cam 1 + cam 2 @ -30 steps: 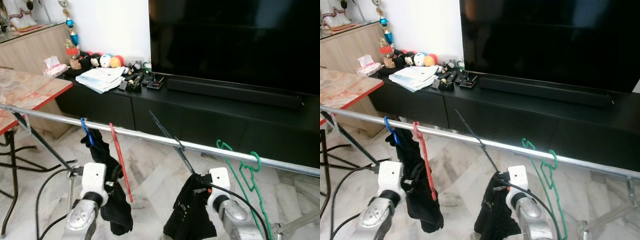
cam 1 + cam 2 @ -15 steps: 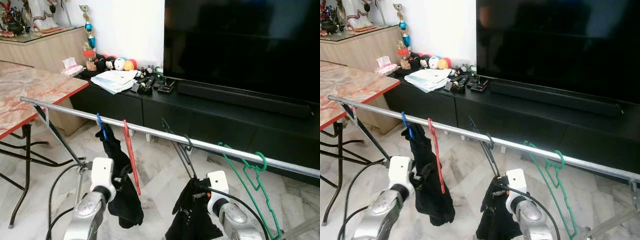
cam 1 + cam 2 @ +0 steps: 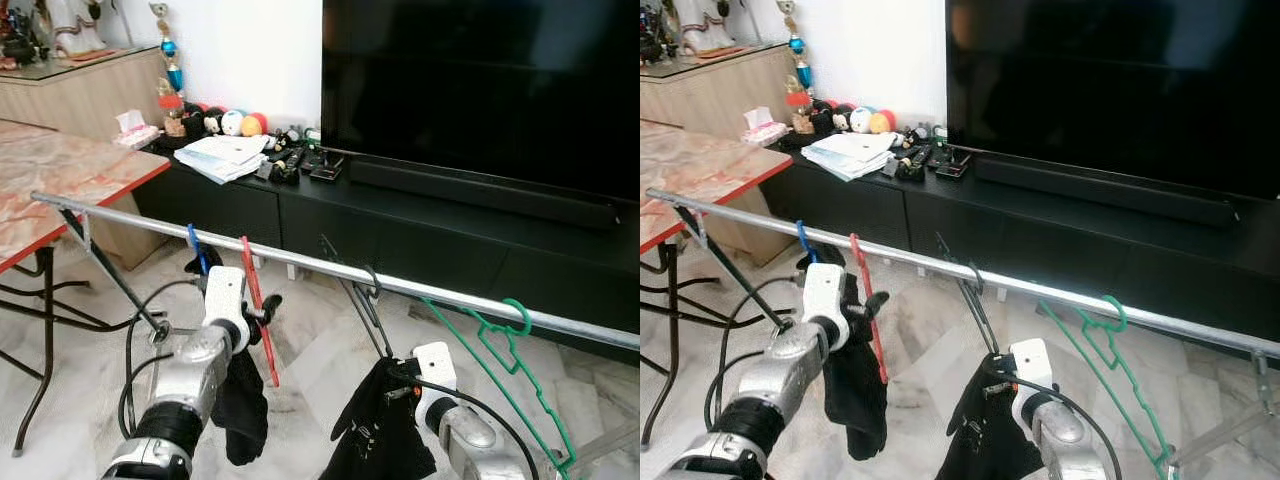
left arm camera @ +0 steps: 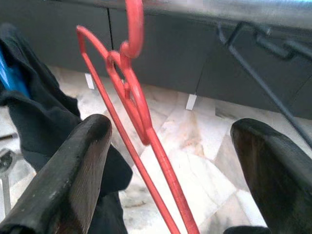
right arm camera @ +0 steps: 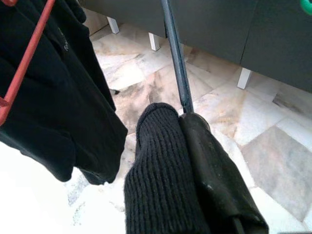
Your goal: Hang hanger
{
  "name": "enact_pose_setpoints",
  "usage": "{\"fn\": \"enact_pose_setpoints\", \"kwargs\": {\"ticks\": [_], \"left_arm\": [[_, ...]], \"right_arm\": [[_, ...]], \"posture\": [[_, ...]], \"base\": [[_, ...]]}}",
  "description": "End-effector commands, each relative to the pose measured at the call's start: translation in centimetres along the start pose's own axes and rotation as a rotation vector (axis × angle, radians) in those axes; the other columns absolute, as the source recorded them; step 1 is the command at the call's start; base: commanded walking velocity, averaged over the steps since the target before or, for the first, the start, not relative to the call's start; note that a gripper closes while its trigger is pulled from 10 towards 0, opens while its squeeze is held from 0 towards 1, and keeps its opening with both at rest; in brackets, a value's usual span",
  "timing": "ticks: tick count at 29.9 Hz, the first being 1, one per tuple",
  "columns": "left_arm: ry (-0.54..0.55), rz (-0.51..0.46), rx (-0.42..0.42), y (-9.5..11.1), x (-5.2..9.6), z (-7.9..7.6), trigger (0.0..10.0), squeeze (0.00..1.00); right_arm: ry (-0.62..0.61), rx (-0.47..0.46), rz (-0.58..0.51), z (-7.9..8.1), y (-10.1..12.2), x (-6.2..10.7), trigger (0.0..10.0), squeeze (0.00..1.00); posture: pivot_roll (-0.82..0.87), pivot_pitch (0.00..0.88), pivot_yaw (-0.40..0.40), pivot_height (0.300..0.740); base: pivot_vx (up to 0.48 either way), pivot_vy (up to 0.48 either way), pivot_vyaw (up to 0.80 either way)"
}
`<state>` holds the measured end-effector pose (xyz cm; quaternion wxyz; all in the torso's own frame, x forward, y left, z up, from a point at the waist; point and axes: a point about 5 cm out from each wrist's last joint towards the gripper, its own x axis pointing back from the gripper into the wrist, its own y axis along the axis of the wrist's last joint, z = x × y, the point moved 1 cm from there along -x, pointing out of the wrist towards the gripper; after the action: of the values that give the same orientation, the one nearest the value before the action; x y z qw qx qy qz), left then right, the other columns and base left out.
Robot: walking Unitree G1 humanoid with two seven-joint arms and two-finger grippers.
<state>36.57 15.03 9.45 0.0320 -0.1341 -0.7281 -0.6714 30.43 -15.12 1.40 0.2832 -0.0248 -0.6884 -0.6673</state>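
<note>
- Our right claw (image 3: 385, 368) is clenched on the lower end of the dark hanger (image 3: 362, 305), and a black knitted garment (image 5: 161, 180) is bunched against its fingers; we judge the grip sits low so the hook can be steered from beneath.
- That hanger's hook (image 3: 372, 277) sits at the silver rail (image 3: 450, 297), seemingly over it. The right claw has not released it, so we take the hanging as nearly done rather than finished.
- Our left claw (image 4: 170, 161) is spread wide with nothing between its fingers (image 4: 73, 165). The red hanger (image 4: 134, 105) dangles in the gap, touching neither pad as far as we can tell.
- We read this as the left arm standing ready beside the red hanger, either to steady it or to keep it clear of the incoming one.
- Just beside the red hanger a blue hanger (image 3: 198, 249) carries a black cloth (image 3: 243, 405), and further along toward the right a green hanger (image 3: 500, 340) hangs bare.
- The rail runs slantwise across our front on a folding frame, above a pale marbled tile floor (image 3: 310, 350).
- Beyond it a low black TV cabinet (image 3: 420, 215) bears a large dark screen (image 3: 480, 85), papers (image 3: 225, 157), remotes and small round toys.
- At our left a red-edged marble-patterned counter (image 3: 60, 175) stands near a wooden sideboard (image 3: 90, 90).
</note>
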Motion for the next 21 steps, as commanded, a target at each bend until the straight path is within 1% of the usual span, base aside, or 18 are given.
{"fn": "enact_pose_setpoints", "kwargs": {"ticks": [1,21], "left_arm": [[0.019,0.036,0.004,-0.78,0.15,0.48,10.0,1.00],[0.019,0.036,0.004,-0.78,0.15,0.48,10.0,1.00]], "right_arm": [[0.007,0.010,-0.022,0.13,0.49,-0.12,10.0,0.00],[0.007,0.010,-0.022,0.13,0.49,-0.12,10.0,0.00]], "posture": [[-0.03,0.006,0.032,0.740],[-0.03,0.006,0.032,0.740]], "base": [[0.000,0.000,0.00],[0.000,0.000,0.00]]}}
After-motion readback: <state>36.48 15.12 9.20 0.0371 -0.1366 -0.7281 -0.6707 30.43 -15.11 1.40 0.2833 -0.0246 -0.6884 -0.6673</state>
